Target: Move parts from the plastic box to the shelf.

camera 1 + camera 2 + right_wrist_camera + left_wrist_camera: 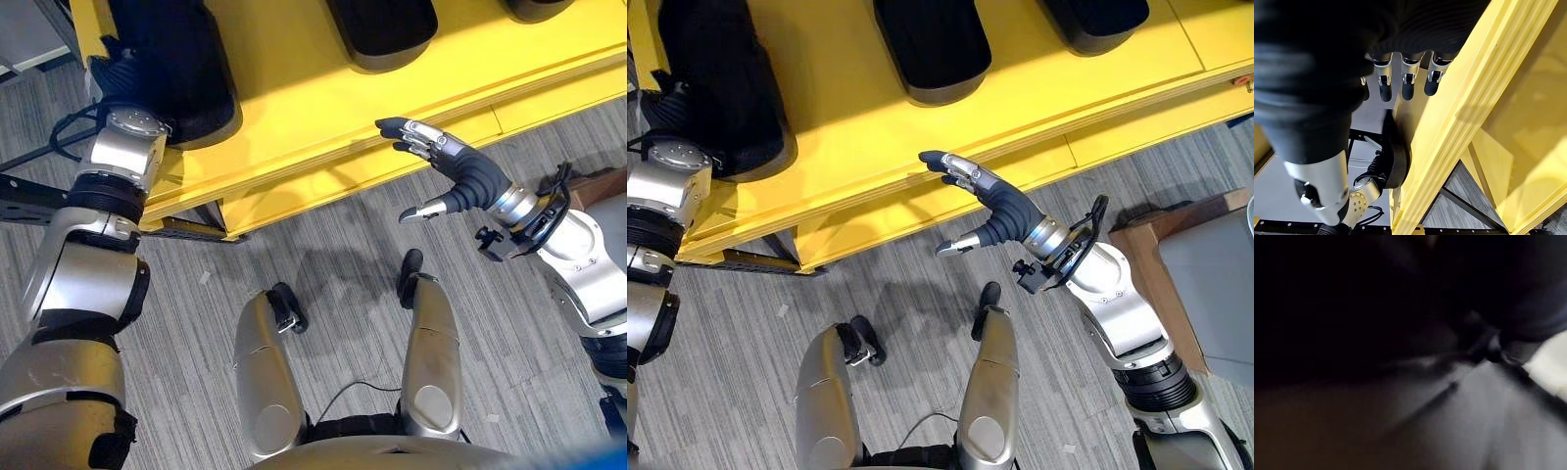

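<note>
A yellow shelf [323, 108] runs across the top of the left eye view, with three black moulded parts on it. My left hand [116, 69] is against the leftmost black part [181, 69] at the shelf's left end; its fingers are hidden by the part, and the left wrist view is dark. My right hand [994, 206] hangs open and empty just in front of the shelf's front edge, fingers straight [1408, 83]. The middle part [931, 44] and the right part [1092, 20] lie farther back on the shelf.
A brown cardboard box with a grey bin in it stands on the floor at the right. Grey plank flooring [333, 245] lies below the shelf. A black metal frame [29, 191] sits under the shelf's left end.
</note>
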Controlling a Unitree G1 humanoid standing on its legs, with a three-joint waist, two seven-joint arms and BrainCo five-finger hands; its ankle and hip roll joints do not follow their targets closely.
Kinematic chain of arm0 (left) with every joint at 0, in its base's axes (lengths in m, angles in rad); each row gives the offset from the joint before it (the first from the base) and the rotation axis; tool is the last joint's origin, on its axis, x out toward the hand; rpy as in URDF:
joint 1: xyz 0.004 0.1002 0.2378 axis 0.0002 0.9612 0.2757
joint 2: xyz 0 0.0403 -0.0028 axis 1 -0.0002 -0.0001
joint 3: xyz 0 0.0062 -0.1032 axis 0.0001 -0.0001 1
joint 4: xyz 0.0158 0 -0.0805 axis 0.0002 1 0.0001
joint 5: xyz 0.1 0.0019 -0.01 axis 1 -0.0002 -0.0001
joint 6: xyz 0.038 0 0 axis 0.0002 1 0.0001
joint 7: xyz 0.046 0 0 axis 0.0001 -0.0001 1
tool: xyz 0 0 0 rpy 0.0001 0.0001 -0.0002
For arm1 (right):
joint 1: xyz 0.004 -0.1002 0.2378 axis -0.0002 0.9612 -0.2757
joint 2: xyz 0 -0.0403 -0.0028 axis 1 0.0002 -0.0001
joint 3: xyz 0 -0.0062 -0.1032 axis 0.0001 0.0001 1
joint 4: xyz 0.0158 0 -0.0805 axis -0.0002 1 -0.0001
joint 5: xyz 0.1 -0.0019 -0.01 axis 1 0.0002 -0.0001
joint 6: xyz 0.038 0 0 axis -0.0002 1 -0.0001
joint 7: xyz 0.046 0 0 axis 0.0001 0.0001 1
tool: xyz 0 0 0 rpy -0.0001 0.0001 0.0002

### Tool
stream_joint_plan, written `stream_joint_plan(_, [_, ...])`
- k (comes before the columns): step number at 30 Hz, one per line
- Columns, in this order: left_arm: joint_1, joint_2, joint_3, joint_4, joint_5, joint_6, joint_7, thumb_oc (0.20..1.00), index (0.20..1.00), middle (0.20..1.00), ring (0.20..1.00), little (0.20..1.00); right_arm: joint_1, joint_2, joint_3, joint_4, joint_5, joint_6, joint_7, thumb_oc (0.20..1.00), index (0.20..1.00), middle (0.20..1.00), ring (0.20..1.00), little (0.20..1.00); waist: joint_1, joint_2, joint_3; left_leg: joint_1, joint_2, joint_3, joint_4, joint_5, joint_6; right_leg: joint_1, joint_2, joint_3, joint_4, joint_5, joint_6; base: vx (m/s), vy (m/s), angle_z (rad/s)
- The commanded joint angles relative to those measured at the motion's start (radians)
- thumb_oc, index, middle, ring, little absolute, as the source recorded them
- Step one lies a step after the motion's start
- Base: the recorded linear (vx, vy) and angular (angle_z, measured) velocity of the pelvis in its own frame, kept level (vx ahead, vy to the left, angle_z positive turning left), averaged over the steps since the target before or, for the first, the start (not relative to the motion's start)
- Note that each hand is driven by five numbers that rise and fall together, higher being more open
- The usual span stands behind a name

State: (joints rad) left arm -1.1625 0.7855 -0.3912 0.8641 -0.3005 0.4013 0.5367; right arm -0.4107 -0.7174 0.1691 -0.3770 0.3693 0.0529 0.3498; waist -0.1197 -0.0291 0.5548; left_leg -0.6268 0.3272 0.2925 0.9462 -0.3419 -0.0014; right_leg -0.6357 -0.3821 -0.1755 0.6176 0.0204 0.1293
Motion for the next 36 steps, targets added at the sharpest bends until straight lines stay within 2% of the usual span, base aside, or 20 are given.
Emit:
stream_joint_plan(1, [0.007, 0.011, 0.012, -0.04, 0.063, -0.019, -0.023, 1.0, 1.0, 1.0, 1.0, 1.0, 0.019, 0.006, -0.053, -0.041, 0.01, -0.034, -0.009, 1.0, 1.0, 1.0, 1.0, 1.0, 0.022, -0.001, -0.035, 0.064, -0.08, 0.038, -0.183, 0.124, -0.01, 0.002, 0.025, 0.007, 0.164, -0.038, 0.006, 0.0, 0.0, 0.0])
stream_joint_plan(10, [0.045, -0.021, 0.046, -0.037, -0.04, -0.052, 0.008, 1.0, 1.0, 1.0, 1.0, 1.0, 0.009, 0.014, -0.037, -0.038, -0.017, -0.031, -0.022, 1.0, 1.0, 1.0, 1.0, 1.0, 0.026, 0.002, -0.035, 0.076, -0.08, 0.035, -0.199, 0.138, -0.018, 0.015, 0.027, 0.004, 0.154, -0.051, 0.006, 0.0, -0.005, -0.02])
stream_joint_plan(12, [0.06, -0.036, 0.06, -0.036, -0.114, -0.07, 0.029, 1.0, 1.0, 1.0, 1.0, 1.0, -0.001, 0.018, -0.034, -0.037, -0.027, -0.025, -0.023, 1.0, 1.0, 1.0, 1.0, 1.0, 0.029, 0.0, -0.035, 0.076, -0.079, 0.032, -0.198, 0.139, -0.02, 0.019, 0.028, 0.001, 0.151, -0.057, 0.004, 0.0, 0.0, 0.0])
stream_joint_plan(16, [0.094, -0.065, 0.098, -0.039, -0.209, -0.111, 0.068, 1.0, 1.0, 1.0, 1.0, 1.0, -0.008, 0.028, -0.03, -0.036, -0.039, -0.019, -0.025, 1.0, 1.0, 1.0, 1.0, 1.0, 0.032, -0.001, -0.035, 0.077, -0.078, 0.028, -0.201, 0.144, -0.025, 0.026, 0.032, 0.0, 0.148, -0.065, 0.005, 0.0, 0.0, 0.0])
stream_joint_plan(18, [0.118, -0.089, 0.135, -0.043, -0.299, -0.16, 0.095, 1.0, 1.0, 1.0, 1.0, 1.0, -0.007, 0.04, -0.026, -0.036, -0.045, -0.022, -0.026, 1.0, 1.0, 1.0, 1.0, 1.0, 0.034, -0.004, -0.035, 0.077, -0.076, 0.025, -0.202, 0.148, -0.029, 0.028, 0.035, 0.001, 0.148, -0.067, 0.005, 0.0, 0.0, 0.0])
stream_joint_plan(19, [0.118, -0.089, 0.135, -0.043, -0.299, -0.16, 0.095, 1.0, 1.0, 1.0, 1.0, 1.0, -0.007, 0.04, -0.026, -0.036, -0.045, -0.022, -0.026, 1.0, 1.0, 1.0, 1.0, 1.0, 0.034, -0.004, -0.035, 0.077, -0.076, 0.025, -0.202, 0.148, -0.029, 0.028, 0.035, 0.001, 0.148, -0.067, 0.005, 0.0, -0.042, -0.03])
stream_joint_plan(20, [0.145, -0.123, 0.178, -0.051, -0.384, -0.209, 0.115, 1.0, 1.0, 1.0, 1.0, 1.0, -0.003, 0.054, -0.033, -0.039, -0.056, -0.018, -0.025, 1.0, 1.0, 1.0, 1.0, 1.0, 0.035, -0.009, -0.035, 0.079, -0.077, 0.022, -0.208, 0.153, -0.033, 0.033, 0.042, 0.0, 0.144, -0.072, 0.005, 0.0, -0.037, -0.02])
stream_joint_plan(33, [0.227, -0.251, 0.248, -0.089, -0.567, -0.365, 0.152, 1.0, 1.0, 1.0, 1.0, 1.0, -0.004, 0.087, -0.017, -0.042, -0.048, -0.044, -0.002, 1.0, 1.0, 1.0, 1.0, 1.0, 0.035, -0.045, -0.035, 0.082, -0.052, 0.019, -0.203, 0.16, -0.049, 0.064, 0.071, -0.02, 0.132, -0.113, 0.001, 0.01, -0.042, -0.02])
stream_joint_plan(36, [0.228, -0.263, 0.248, -0.097, -0.552, -0.363, 0.157, 1.0, 1.0, 1.0, 1.0, 1.0, -0.001, 0.09, -0.014, -0.039, -0.044, -0.054, 0.005, 1.0, 1.0, 1.0, 1.0, 1.0, 0.034, -0.052, -0.035, 0.084, -0.045, 0.02, -0.203, 0.163, -0.051, 0.071, 0.075, -0.025, 0.13, -0.116, 0.0, 0.02, -0.04, -0.01])
